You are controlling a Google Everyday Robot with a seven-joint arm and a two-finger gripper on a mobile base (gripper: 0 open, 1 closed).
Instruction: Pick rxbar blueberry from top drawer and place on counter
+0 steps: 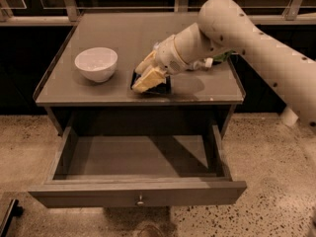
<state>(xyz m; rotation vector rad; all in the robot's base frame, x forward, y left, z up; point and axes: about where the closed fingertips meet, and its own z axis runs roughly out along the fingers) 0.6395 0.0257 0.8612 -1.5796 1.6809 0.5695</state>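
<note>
My gripper is low over the front middle of the counter, shut on the rxbar blueberry. The bar is a flat dark wrapper that lies on or just above the counter surface, mostly covered by the cream fingers. The top drawer is pulled fully open below the counter, and its floor shows nothing inside. Its small round knob is at the middle of the front panel.
A white bowl stands on the counter left of the gripper. Behind my arm, at the counter's right, only a bit of a white bottle and of a green bag shows. The speckled floor surrounds the cabinet.
</note>
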